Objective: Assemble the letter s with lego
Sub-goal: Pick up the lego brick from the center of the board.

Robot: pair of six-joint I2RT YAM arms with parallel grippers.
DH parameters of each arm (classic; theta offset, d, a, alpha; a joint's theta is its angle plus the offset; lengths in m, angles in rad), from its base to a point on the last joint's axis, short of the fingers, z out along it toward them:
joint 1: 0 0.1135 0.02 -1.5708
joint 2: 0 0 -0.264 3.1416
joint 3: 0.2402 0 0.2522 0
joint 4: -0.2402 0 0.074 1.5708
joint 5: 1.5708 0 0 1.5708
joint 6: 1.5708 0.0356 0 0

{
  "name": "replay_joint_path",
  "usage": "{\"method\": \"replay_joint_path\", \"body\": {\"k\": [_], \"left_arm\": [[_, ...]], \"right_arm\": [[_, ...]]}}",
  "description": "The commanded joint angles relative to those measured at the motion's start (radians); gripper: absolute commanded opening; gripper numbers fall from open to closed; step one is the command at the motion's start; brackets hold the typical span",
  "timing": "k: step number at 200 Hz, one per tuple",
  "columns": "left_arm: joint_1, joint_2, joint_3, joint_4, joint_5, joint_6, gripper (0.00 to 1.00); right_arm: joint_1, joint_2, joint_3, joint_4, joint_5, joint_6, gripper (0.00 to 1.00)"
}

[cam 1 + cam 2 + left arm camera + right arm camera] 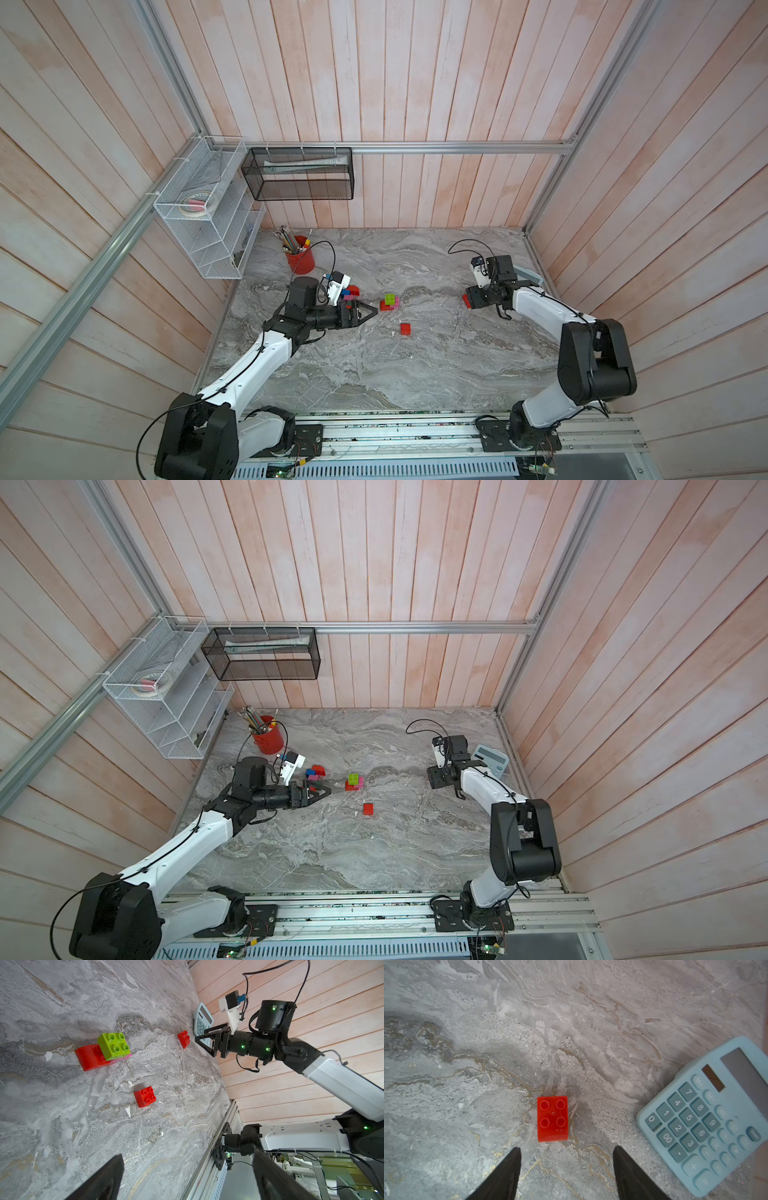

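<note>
red brick (552, 1119), lime brick (114, 1046) (marbled table (467, 1022))

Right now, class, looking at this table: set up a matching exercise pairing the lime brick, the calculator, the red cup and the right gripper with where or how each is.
1 lime brick
2 calculator
3 red cup
4 right gripper

A holds pencils
B open, near a lone red brick
C stacked on a pink brick
D at the table's right edge

Pairs: 1-C, 2-D, 3-A, 4-B.

Lime brick (113, 1046) atop pink brick (127, 1056) and curved red brick (87, 1060), square red brick (145, 1096) nearby, third red brick (552, 1119) apart
</note>
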Motion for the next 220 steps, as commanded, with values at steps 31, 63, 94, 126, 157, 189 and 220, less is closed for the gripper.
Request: {"method": "replay_joint_path", "body": {"k": [31, 63, 94, 126, 157, 189, 220], "left_arm": [[-0.005, 0.006, 0.03, 0.0, 0.011, 0.024, 1.0], [-0.004, 0.006, 0.028, -0.006, 0.01, 0.03, 1.0], [-0.003, 0.007, 0.029, -0.013, 0.007, 0.036, 1.0], [-0.005, 0.007, 0.033, -0.031, 0.0, 0.047, 1.0], [-0.005, 0.006, 0.036, -0.048, -0.003, 0.059, 1.0], [-0.004, 0.011, 0.04, -0.055, -0.006, 0.067, 1.0], [-0.004, 0.015, 0.04, -0.062, -0.006, 0.075, 1.0]], "right_arm": [[-0.008, 0.076, 0.02, 0.041, -0.051, -0.008, 0.66], [-0.009, 0.119, 0.048, 0.033, -0.064, -0.005, 0.62], [-0.009, 0.153, 0.069, 0.032, -0.059, 0.004, 0.56], [-0.009, 0.186, 0.089, 0.024, -0.056, 0.011, 0.52], [-0.009, 0.203, 0.1, 0.022, -0.063, 0.016, 0.5], [-0.009, 0.221, 0.112, 0.01, -0.062, 0.02, 0.46], [-0.009, 0.229, 0.117, 0.007, -0.061, 0.026, 0.43]]}}
